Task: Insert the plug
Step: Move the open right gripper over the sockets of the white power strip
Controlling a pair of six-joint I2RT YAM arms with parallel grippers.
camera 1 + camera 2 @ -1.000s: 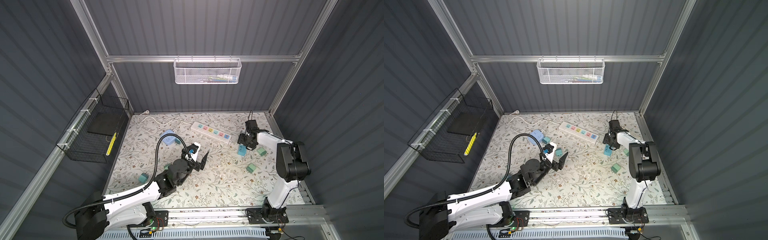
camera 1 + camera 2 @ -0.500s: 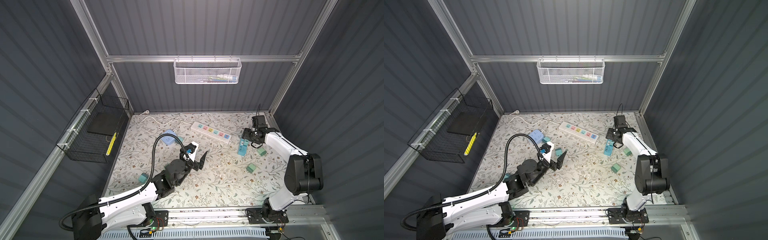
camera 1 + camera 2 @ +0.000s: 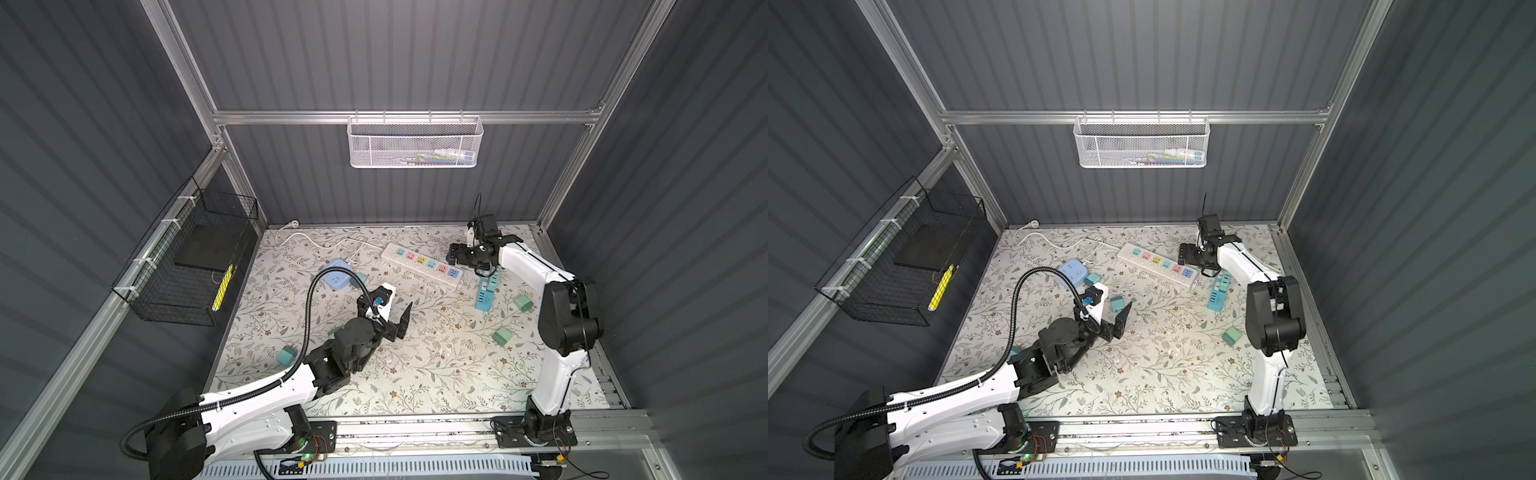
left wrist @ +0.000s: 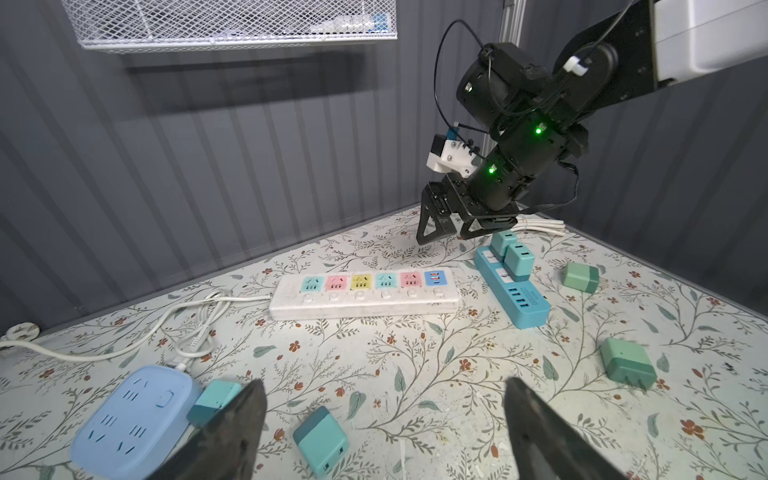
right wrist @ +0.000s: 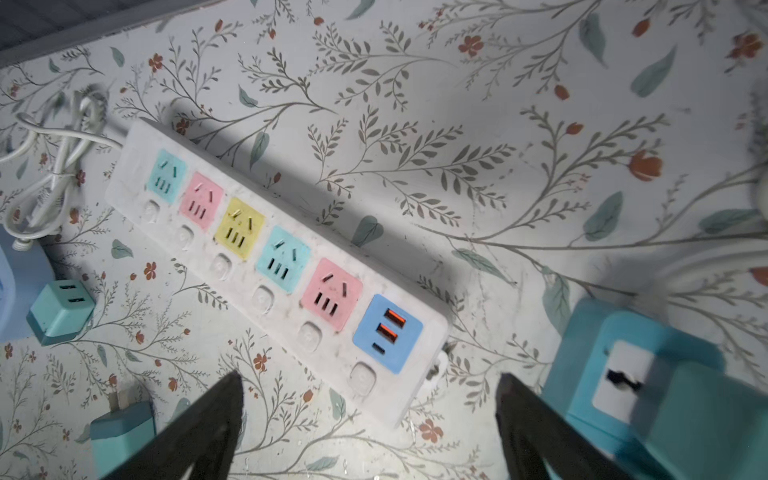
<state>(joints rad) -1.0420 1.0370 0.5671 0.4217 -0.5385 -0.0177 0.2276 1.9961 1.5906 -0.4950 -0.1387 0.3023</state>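
Floral mat [image 3: 436,374] covers the booth floor in both top views. On it lie a white strip [image 3: 422,266] and a blue strip [image 3: 485,298], with teal plugs scattered about. The left gripper [image 3: 386,309] hangs mid-mat and the right gripper [image 3: 467,262] between the strips' near ends. Both have their jaws wide and hold nothing. In a top view a loose plug [image 3: 1117,304] lies on the mat just beside the left gripper.

The left wrist view puts that plug low between the spread left fingers [image 4: 232,428], apart from both. Only this view shows two seated plugs [image 4: 517,262] upright in the blue strip, with the right gripper just above them and apparently clear.

The right wrist view shows the right fingers [image 5: 199,419] wide with nothing between them. It also shows that all five of the white strip's sockets are free.

I judge the step to be fetching the next plug. The right gripper must go over, close on the loose plug's sides, then turn its prongs down over a free socket.
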